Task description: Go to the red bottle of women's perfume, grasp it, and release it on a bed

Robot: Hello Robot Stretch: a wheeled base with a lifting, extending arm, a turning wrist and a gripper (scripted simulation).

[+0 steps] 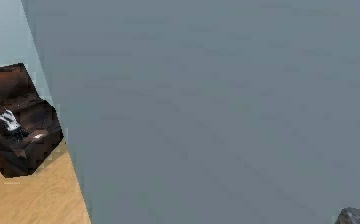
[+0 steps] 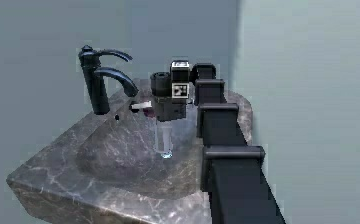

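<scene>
Dark two-fingered tool, fingers down above mottled grey marble sink | grip state, any load: cannot tell | small pinkish blob, possibly the perfume bottle, just left of tool, toward black curved tap | long axis unclear

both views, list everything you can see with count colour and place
armchair: one, dark brown, forward view's left
small thing: one, white and grey, on the armchair's seat
wall: one, blue-grey, across the forward view
sink: one, dark veined stone, arm side view's lower left
tap: one, black, behind the basin
see-through shape: one, pale, below the gripper
arm: one, dark, arm side view's lower right
gripper: one, dark, right of the tap; cannot tell whether it holds anything
</scene>
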